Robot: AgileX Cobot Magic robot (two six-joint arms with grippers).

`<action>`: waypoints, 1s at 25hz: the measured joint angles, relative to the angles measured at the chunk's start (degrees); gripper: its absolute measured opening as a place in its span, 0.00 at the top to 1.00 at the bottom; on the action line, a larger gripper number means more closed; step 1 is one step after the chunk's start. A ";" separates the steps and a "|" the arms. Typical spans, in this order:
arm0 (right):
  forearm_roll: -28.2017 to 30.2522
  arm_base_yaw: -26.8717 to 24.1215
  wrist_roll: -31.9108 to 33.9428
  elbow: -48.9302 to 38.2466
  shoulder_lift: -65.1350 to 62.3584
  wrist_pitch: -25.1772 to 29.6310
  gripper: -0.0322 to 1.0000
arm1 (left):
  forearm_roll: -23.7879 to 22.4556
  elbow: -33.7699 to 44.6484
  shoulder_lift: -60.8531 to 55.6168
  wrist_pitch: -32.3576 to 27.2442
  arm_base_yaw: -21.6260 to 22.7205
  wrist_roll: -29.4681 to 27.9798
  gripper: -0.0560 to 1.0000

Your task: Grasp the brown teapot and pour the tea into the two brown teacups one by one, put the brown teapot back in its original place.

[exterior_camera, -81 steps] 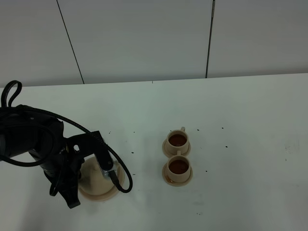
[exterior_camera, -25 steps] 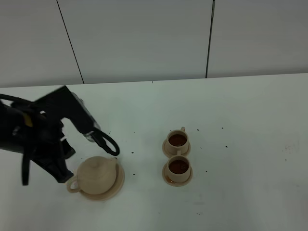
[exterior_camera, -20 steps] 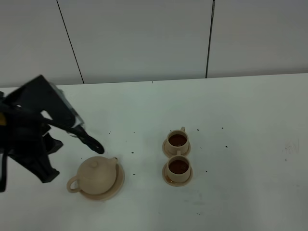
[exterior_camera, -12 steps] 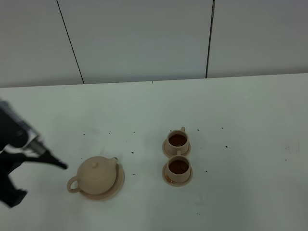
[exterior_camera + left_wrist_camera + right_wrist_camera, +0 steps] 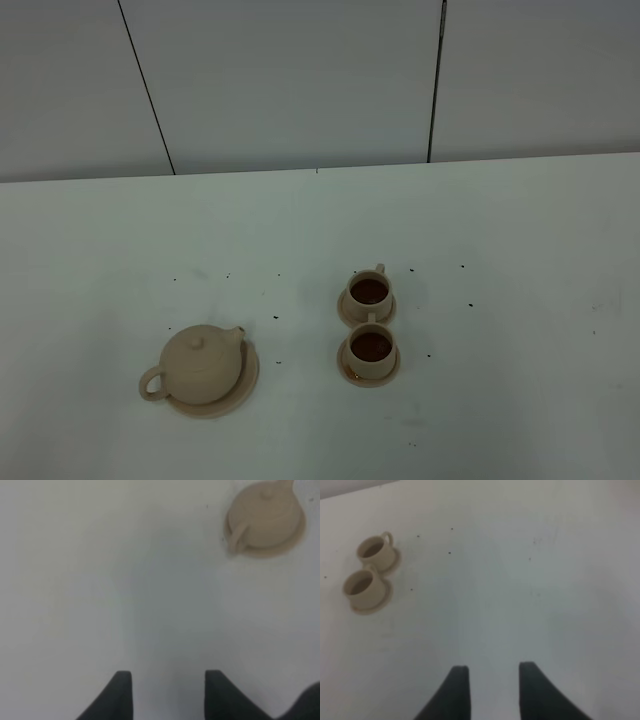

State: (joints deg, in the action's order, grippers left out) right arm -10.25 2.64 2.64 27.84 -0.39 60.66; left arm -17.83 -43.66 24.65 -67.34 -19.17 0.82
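1. The left gripper (image 5: 168, 692) has pulled clear out of the overhead view, jaws apart, empty.
2. The brown teapot (image 5: 201, 363) sits upright on its saucer (image 5: 243, 385).
3. Both teacups (image 5: 371, 345) hold tea; task looks finished.
4. The right gripper (image 5: 490, 690) hangs apart, empty.

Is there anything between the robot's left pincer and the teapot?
No, nothing shows in the way. In the left wrist view only bare white table lies between the left pincer and the brown teapot. The teapot sits on its saucer, and the pincer is open with nothing in it.
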 joint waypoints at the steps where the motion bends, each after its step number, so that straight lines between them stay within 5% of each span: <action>1: 0.00 0.00 0.00 0.00 0.00 0.00 0.74 | 0.65 1.21 -2.01 -0.52 0.00 -0.82 0.57; 14: 0.00 0.00 0.00 0.00 0.00 0.00 0.74 | 5.35 11.81 -16.58 2.03 0.00 -4.12 0.57; 25: 0.00 0.00 0.00 0.00 0.00 0.00 0.74 | -0.44 11.83 -17.92 0.03 0.00 -12.64 0.61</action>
State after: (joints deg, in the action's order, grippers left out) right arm -10.25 2.64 2.64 27.84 -0.39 60.66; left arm -18.27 -31.82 6.74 -67.31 -19.17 -11.82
